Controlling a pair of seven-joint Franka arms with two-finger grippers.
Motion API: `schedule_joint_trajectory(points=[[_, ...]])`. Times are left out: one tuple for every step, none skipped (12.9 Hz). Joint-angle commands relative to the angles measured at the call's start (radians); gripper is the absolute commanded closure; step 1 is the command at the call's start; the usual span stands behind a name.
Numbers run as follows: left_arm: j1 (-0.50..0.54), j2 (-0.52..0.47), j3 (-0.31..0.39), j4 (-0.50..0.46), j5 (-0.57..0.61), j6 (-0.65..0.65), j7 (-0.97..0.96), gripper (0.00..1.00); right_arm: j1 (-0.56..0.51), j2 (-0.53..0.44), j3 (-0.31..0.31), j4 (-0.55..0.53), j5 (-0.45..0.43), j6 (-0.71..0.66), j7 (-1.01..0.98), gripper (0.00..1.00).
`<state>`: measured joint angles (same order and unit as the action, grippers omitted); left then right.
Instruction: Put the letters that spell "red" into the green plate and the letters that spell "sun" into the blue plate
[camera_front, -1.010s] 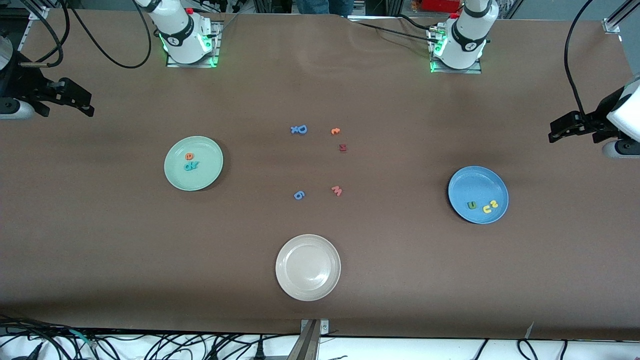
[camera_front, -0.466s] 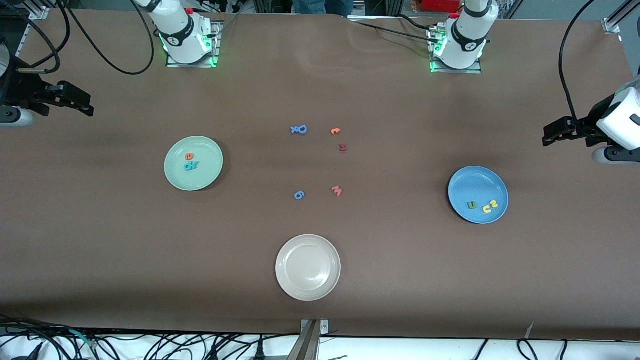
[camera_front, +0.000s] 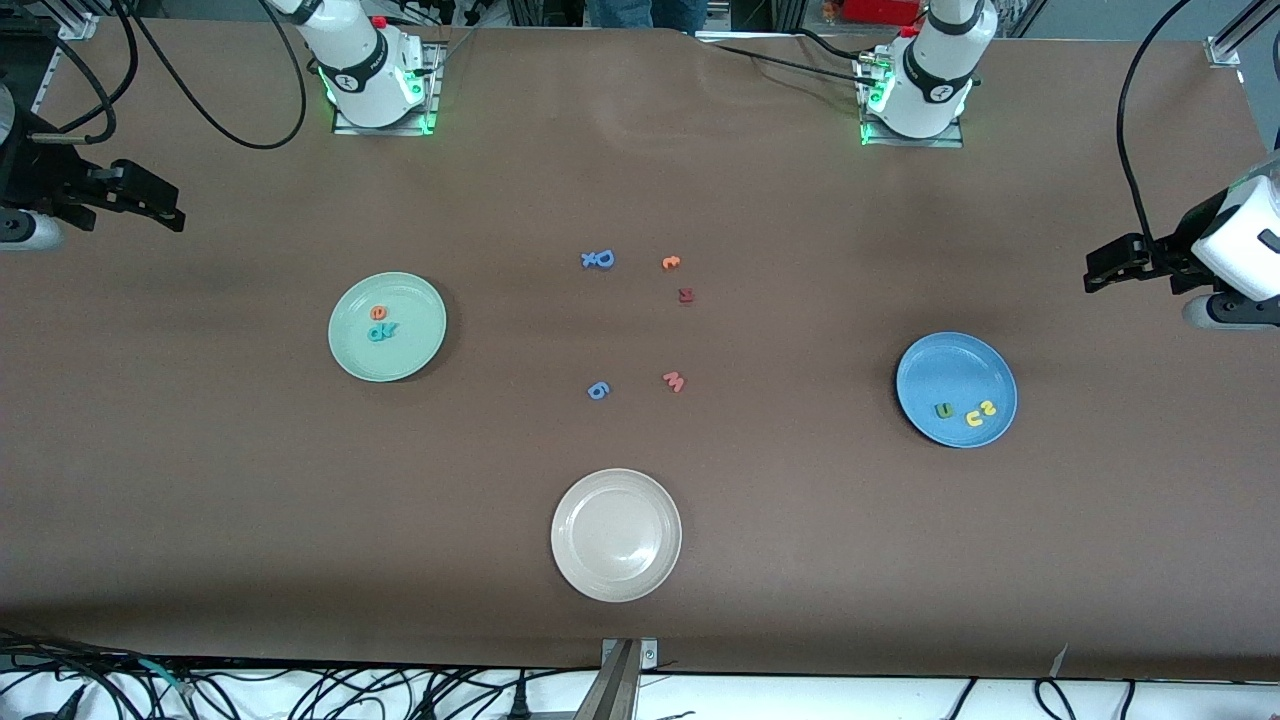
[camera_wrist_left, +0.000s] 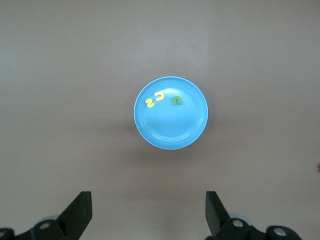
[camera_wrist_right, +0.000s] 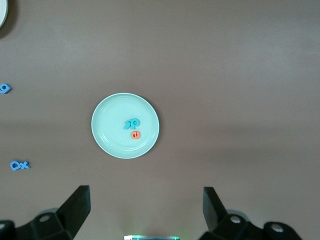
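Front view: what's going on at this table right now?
Nothing is being handled. The orange e, teal d and teal r lie in the green plate, and the yellow s, yellow u and olive n lie in the blue plate. The left pincer and right pincer hang open and empty, each over its arm's end of the table. Spare letters and a cream-white plate sit mid-table.
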<state>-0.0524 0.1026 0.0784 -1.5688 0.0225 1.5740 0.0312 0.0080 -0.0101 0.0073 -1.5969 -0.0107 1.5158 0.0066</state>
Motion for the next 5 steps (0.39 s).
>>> schedule_joint_trajectory(points=[[-0.004,0.0,0.006,-0.004,-0.033,0.008,-0.002,0.0,-0.011,-0.028,0.002,-0.029,0.028,0.018,0.019,0.0],[-0.004,0.0,0.006,-0.007,-0.033,0.006,-0.002,0.0,-0.013,-0.027,-0.006,-0.031,0.032,0.026,0.016,0.0],[-0.004,0.0,0.007,-0.005,-0.033,0.006,-0.002,0.0,-0.013,-0.027,-0.006,-0.031,0.034,0.026,0.012,0.0],[-0.004,0.0,0.007,-0.005,-0.033,0.006,-0.002,0.0,-0.013,-0.027,-0.006,-0.031,0.034,0.026,0.007,0.0],[-0.004,0.0,0.007,-0.005,-0.033,0.006,-0.002,0.0,-0.013,-0.027,-0.006,-0.031,0.032,0.026,0.007,0.0]])
